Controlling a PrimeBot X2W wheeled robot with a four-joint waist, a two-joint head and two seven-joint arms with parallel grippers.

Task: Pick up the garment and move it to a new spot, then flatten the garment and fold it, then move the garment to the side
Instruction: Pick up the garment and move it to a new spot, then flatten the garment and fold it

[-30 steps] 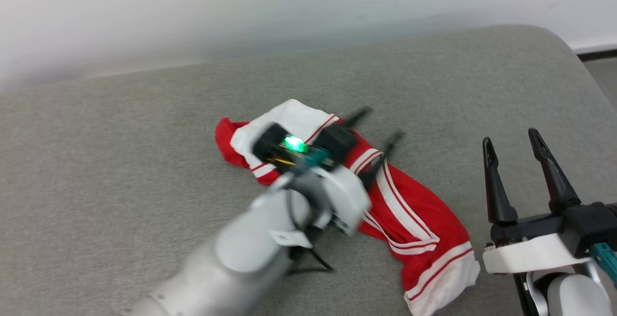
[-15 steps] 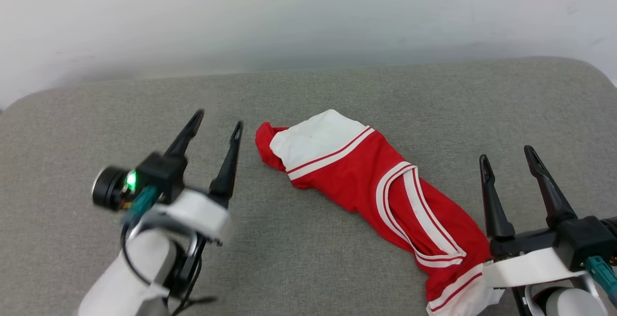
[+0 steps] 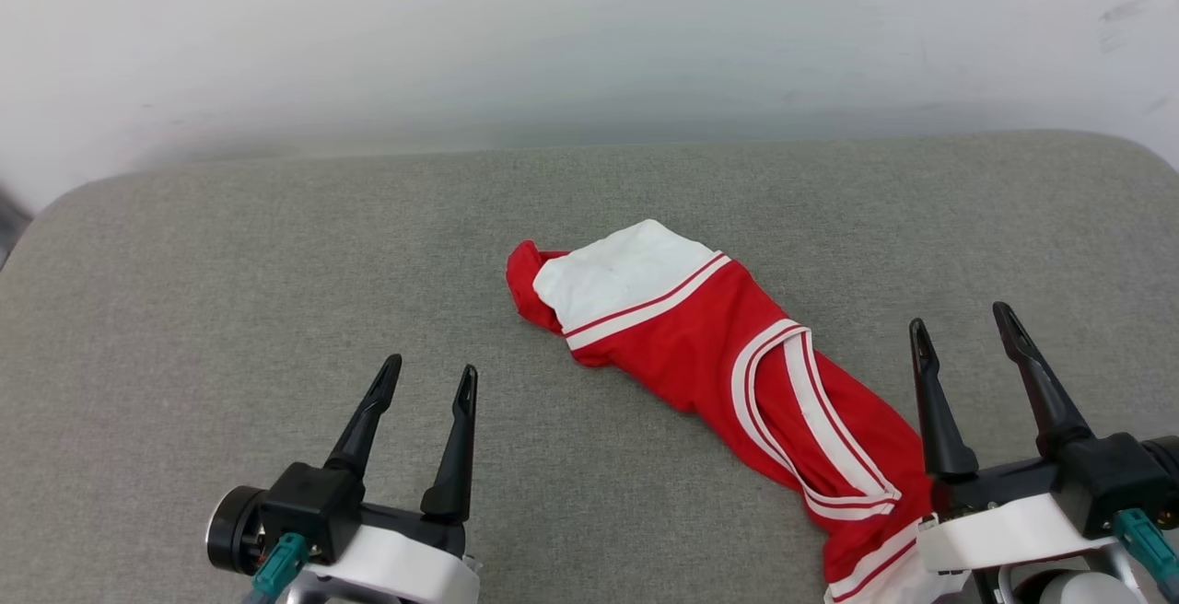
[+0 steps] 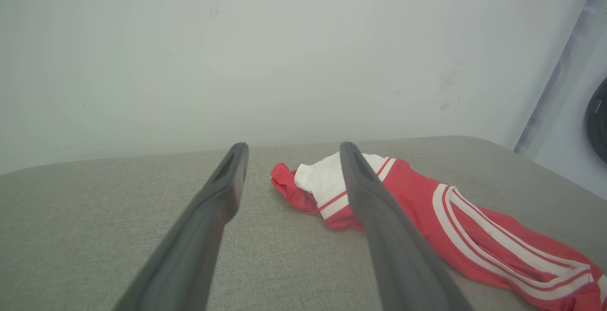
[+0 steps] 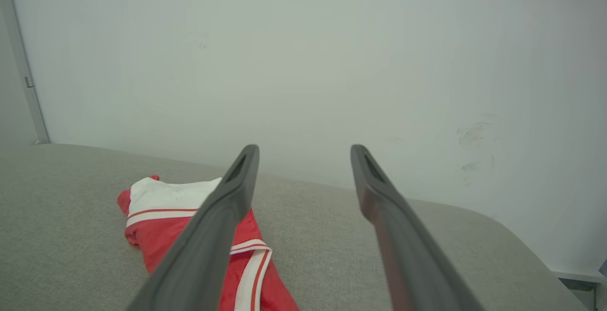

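The garment [image 3: 728, 374] lies bunched in a long strip on the grey cushion [image 3: 230, 291] in the head view, between the left gripper [image 3: 432, 366] and the right gripper [image 3: 959, 317]. Both have fingers apart and empty. In the left wrist view it lies to the right. In the right wrist view it lies at the lower left.

the garment [image 3: 737, 374] is a red jersey with white panels and red-and-white striped trim, bunched into a long, narrow, rumpled strip. it lies diagonally on the grey cushion [image 3: 276, 263], its white-capped end farthest away, its striped hem nearest.
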